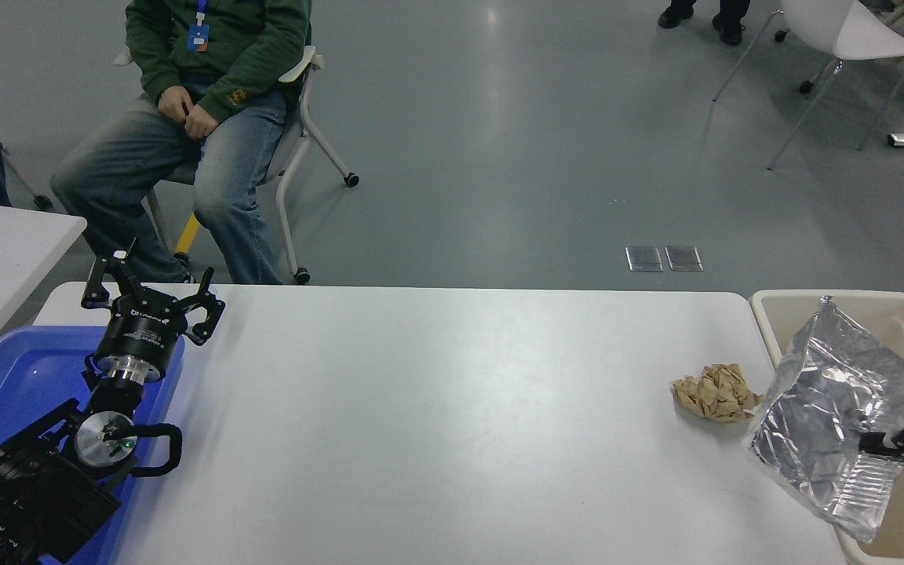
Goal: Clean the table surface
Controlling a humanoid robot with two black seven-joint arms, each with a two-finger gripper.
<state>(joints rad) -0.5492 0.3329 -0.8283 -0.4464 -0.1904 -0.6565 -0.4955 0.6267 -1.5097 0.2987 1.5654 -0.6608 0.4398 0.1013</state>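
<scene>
Silver foil bag point(836, 424) | right fingers point(903, 441) pinching it | over beige bin point(770, 314)

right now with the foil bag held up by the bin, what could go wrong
1. The right end effector grips the silver foil bag only at one edge. The bag hangs partly over the table surface, not fully over the beige bin, so an early release could drop it on the rim or tabletop.
2. The dangling bag is close to the crumpled brown paper; a swing might knock it.
</scene>
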